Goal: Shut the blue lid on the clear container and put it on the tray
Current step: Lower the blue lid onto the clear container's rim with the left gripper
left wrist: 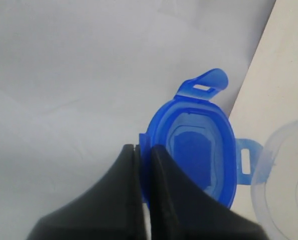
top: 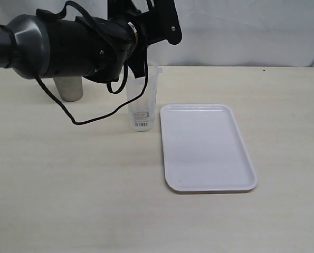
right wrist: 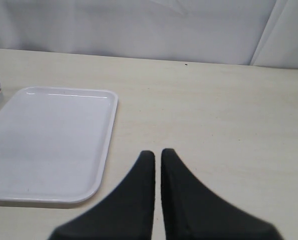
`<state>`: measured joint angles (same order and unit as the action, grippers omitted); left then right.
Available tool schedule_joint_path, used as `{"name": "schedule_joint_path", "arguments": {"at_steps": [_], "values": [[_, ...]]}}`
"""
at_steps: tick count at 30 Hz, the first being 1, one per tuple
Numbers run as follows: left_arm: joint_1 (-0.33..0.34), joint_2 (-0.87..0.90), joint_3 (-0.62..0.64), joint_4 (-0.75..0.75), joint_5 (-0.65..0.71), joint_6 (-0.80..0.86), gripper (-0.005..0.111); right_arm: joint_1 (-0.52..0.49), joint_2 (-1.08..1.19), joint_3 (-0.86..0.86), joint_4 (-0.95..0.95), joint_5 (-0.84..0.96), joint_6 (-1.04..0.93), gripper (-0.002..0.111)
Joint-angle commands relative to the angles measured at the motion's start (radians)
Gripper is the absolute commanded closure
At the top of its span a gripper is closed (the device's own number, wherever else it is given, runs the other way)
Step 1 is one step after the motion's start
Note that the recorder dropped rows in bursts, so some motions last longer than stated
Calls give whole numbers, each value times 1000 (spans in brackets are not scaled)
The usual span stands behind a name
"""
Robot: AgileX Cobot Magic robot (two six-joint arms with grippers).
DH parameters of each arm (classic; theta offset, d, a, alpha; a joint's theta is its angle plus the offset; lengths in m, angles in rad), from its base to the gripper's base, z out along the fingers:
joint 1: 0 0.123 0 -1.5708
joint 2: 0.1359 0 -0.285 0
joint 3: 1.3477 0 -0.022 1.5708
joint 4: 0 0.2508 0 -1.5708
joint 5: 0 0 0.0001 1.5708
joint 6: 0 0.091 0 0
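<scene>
Where the tray lies right of centre in the exterior view, the clear container stands upright just off its upper-left corner. Near the container's mouth, the left gripper pinches the blue lid by its rim, the lid jutting past the fingertips. The right gripper is closed, empty.

A pale, wood-grained bench fills most of the scene. Near its back left stands a tapered grey metal cup, upright, with only its lower part showing. Behind the bench hangs a white, creased backdrop cloth. A tiny dark speck sits on the bench surface close to the back edge, on the right.
</scene>
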<state>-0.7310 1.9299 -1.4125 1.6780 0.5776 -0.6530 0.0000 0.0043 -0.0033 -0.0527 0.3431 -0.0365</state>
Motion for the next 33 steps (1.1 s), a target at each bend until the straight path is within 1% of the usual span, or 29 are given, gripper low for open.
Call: {"name": "schedule_joint_path", "arguments": {"at_steps": [1,6,13,24,33], "values": [[-9,-3,-7,-23,11,10,107,-7,-4,3,-3,-1,-1,104],[-35,-3,-7,-23,20,55,107,-7,-4,3,-3,-1,-1,104],[-37,-3,-7,-27,47,55,107,-7,-4,3,-3,-1,-1,104],[-37,-3,-7,-73,43,92,107,-7,-4,3,-3,-1,-1,104],[-64,-3,-7,-71,59,104,107,-7,-4,3,-3,-1,-1,104]]}}
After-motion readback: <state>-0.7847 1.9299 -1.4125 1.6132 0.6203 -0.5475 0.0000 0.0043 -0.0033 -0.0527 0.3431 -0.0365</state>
